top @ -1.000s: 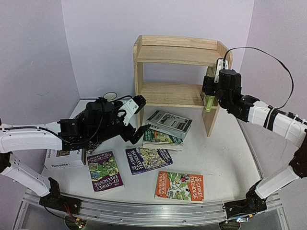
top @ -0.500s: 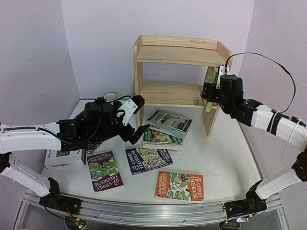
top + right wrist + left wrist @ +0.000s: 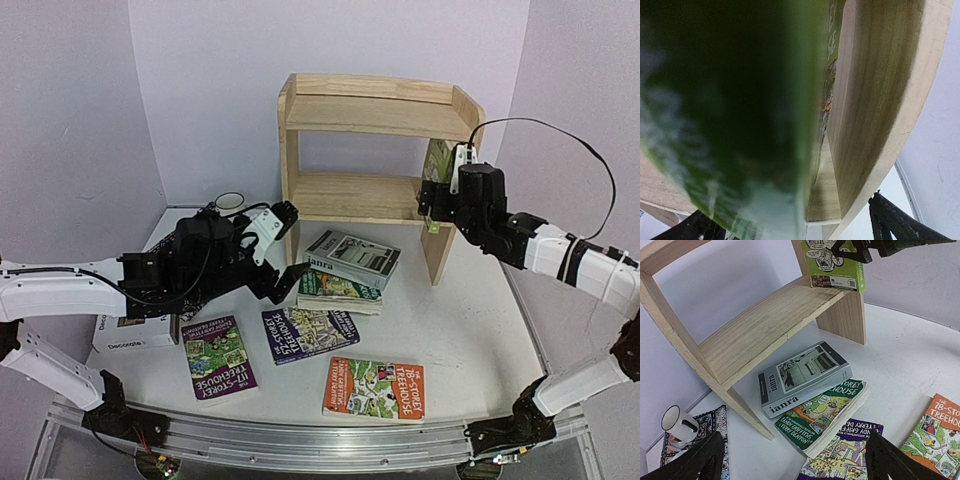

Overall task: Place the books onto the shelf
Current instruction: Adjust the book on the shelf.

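The light green book (image 3: 832, 262) stands on its short edge at the right end of the shelf (image 3: 370, 115). It is on the lower board, close against the right side panel. Its long axis goes up and down, and its cover faces the inside of the shelf. The top of the book is cut off in the left wrist view. In the right wrist view it is only a green blur, so its title cannot be read there. A barcode shows at the bottom corner of the cover. If the lower edge sits fully on the board, I cannot tell.

The right gripper (image 3: 432, 200) is at this book with its fingers spread wide on both sides, not pressing it.

The left gripper (image 3: 795, 460) is also spread wide and holds nothing. Just below and ahead of it lies a grey-white book (image 3: 800, 375) with "ianra" on the spine. It lies flat on a green book (image 3: 825, 412), where "ANDY GRIFFITHS & TERRY DENTON" can be read. Nearer to this gripper lies the dark purple book (image 3: 840, 455), cut off by the frame. To its right is the orange book (image 3: 375, 388) with "78-STOREY TREEHOUSE". The purple book (image 3: 218, 357) lies flat behind the gripper, near the arm. The white book (image 3: 125, 335), marked "Decorate", is half hidden under that arm.

To this gripper's left, a white mug (image 3: 680, 424) stands on a patterned placemat (image 3: 715, 420).
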You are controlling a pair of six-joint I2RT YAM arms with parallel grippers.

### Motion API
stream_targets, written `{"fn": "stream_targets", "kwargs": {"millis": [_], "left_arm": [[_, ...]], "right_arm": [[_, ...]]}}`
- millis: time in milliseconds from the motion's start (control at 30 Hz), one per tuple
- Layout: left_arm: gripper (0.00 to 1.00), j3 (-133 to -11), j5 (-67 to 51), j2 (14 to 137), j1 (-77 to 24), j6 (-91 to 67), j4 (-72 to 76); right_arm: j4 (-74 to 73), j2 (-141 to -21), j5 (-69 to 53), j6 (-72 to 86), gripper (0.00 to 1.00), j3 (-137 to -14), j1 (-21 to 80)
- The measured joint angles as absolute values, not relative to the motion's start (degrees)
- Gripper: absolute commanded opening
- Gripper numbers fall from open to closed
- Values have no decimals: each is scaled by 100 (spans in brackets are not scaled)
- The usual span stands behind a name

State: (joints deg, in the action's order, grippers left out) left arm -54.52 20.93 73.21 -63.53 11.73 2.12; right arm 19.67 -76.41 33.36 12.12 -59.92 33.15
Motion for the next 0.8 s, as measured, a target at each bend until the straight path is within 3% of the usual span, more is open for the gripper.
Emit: {"fn": "stream_targets", "kwargs": {"millis": [200,400,800], "left_arm": [[99,-5451,2110,7413,-6353,1081,217],[100,-5426,2108,7443,-6353,1034,257],[100,-5340,2110,7423,-6353,989,287]], "right_arm": [[1880,-7568,3238,1269,97,-5930,3315],[1794,-7478,3205,1341,77,-5844,3315],[1736,-7533,3320,1362,58,-5910,3315]]}}
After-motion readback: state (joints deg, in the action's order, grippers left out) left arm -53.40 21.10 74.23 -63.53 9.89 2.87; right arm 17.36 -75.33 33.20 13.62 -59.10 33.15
